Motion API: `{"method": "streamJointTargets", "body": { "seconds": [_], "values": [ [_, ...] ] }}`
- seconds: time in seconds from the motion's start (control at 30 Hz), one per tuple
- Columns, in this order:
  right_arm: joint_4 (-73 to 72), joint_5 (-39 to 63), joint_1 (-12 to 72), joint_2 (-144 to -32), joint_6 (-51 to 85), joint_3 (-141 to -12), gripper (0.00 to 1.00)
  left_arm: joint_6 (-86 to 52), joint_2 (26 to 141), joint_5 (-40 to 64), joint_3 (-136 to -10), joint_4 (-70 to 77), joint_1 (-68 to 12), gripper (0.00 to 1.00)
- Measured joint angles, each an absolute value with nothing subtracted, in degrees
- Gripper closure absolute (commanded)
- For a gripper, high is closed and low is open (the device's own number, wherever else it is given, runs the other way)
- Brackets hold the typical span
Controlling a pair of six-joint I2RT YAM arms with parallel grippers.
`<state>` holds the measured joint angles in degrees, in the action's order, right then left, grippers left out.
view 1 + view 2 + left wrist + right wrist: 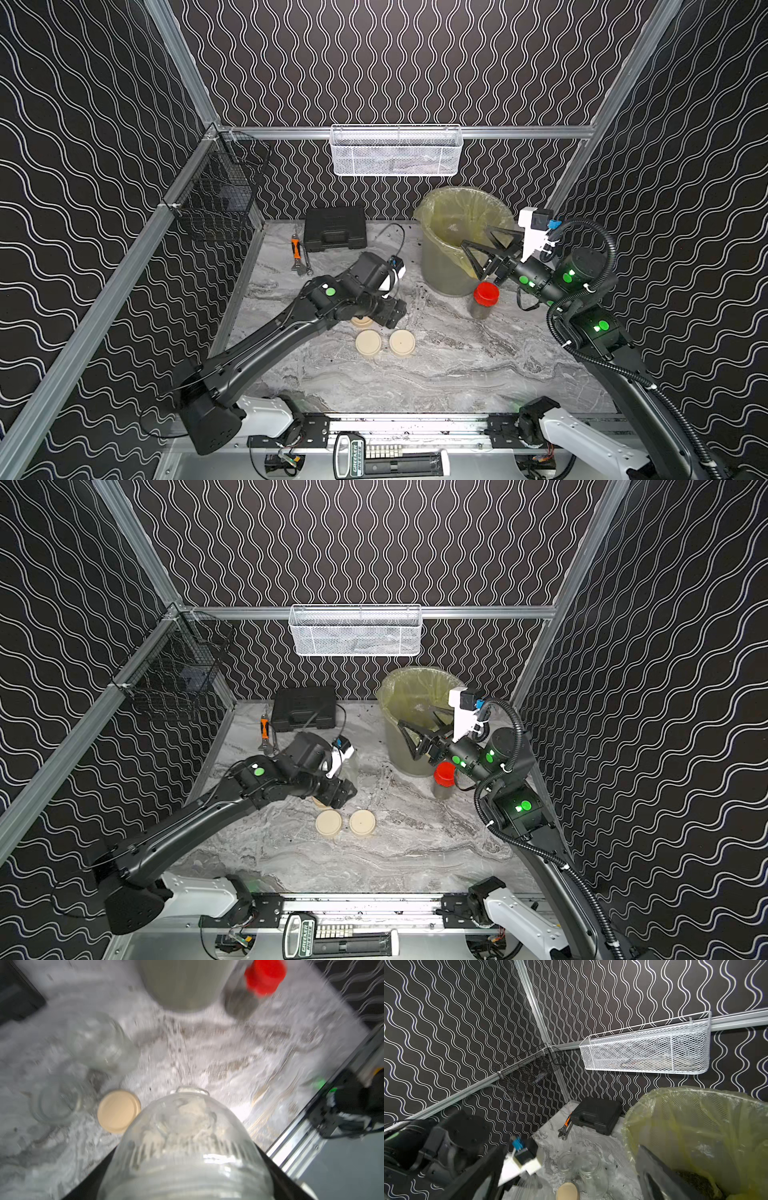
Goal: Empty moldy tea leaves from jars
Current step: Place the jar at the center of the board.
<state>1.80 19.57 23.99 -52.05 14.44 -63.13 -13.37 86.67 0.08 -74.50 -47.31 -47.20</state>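
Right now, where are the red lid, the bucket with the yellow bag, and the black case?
red lid [486, 292]: in a top view, centre of its top.
bucket [440, 270]: in a top view, on its front wall.
black case [334, 227]: in a top view, middle of its lid.

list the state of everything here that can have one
held jar: lid off, looks empty, gripped by left gripper
left gripper: shut on held jar
open jar by a lid: upright, lid off, empty
other open jar: upright, lid off, empty
red-lid jar: upright, lid on, tea leaves inside
cream lids: off, flat on the table
bucket: bag-lined, more tea leaves at bottom
right gripper: open, empty, above bucket rim
black case: closed
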Motion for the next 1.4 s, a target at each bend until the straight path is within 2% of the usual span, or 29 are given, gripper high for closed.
{"method": "streamJointTargets", "body": {
  "seconds": [0.2, 0.63, 0.93, 1.1, 1.17, 1.4],
  "values": [
    [1.8, 19.6, 24.0, -50.7, 15.3, -60.9, 0.01, -16.6, 94.3, 0.0, -71.5, -45.4, -48.1, 0.68],
    [3.0, 20.3, 24.0, -49.0, 15.6, -59.8, 0.01, -19.2, 108.8, -5.5, -73.8, -40.4, -46.8, 0.61],
    [3.1, 20.3, 24.0, -48.5, 15.6, -59.3, 0.01, -17.7, 114.9, -4.1, -73.9, -38.5, -43.1, 0.46],
    [3.1, 20.3, 24.0, -48.4, 15.7, -59.2, 0.01, -16.5, 116.3, -2.2, -74.2, -38.1, -42.9, 0.29],
    [3.0, 20.3, 24.0, -48.4, 15.7, -59.2, 0.01, -16.3, 116.7, -2.0, -74.2, -37.8, -42.6, 0.18],
    [3.0, 20.5, 24.0, -48.8, 16.1, -59.2, 0.01, -16.1, 116.5, -1.7, -74.2, -37.3, -42.5, 0.08]
  ]
}}
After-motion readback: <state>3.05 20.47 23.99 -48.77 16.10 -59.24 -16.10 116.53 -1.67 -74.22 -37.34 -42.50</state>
